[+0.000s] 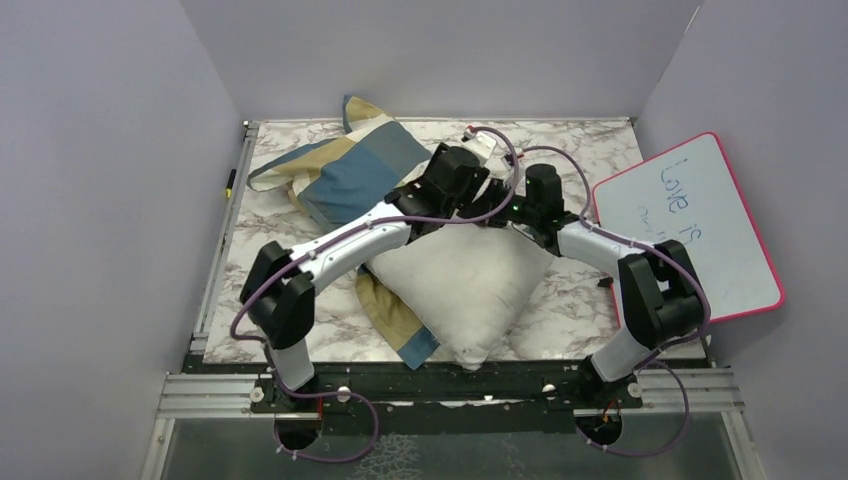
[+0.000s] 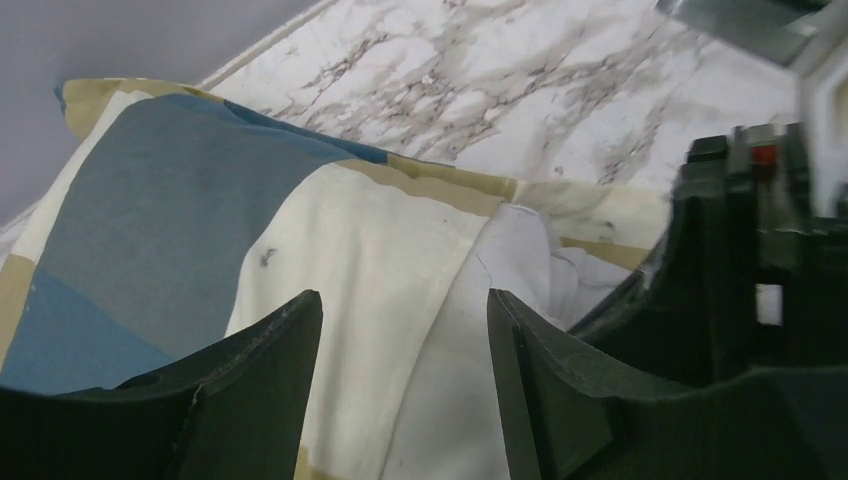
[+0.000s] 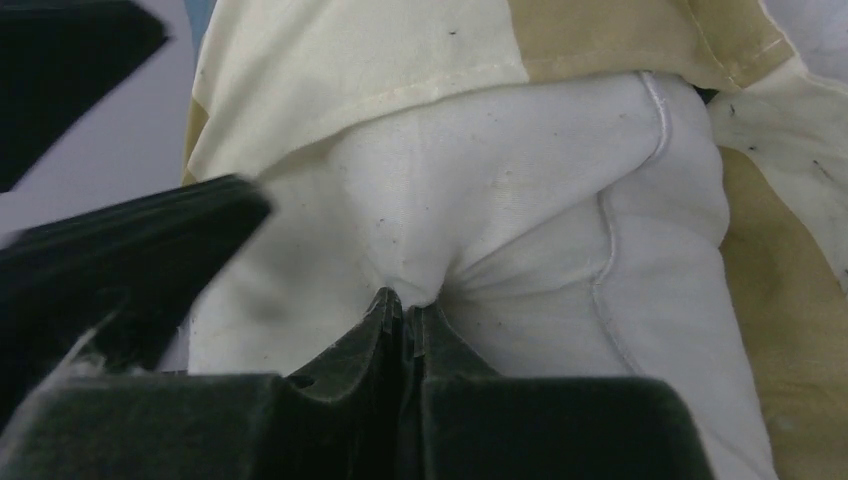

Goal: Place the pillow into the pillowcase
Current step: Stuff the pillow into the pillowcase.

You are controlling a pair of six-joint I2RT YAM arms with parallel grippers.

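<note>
Top external view: we find the pillow lying on the near middle of the marble table, one corner pointing away toward the two wrists. The pillowcase lies at the far left, with a flap caught under the pillow's near left edge. We judge the pillow to be mostly outside the case. Only its far corner meets the cream hem, as the right wrist view shows.

The right gripper is clenched on a pucker of the pillow's white fabric just below that hem. We judge that this pinch serves to feed the corner into the mouth. The left gripper is released, its fingers apart above the cream panel beside the opening and clamping nothing. It appears placed to take the hem and hold the mouth open.

The left arm reaches diagonally from its base across the pillow's left side. The right arm is folded at the elbow beside the whiteboard and reaches inward. The wrists meet close together over the far corner.
</note>
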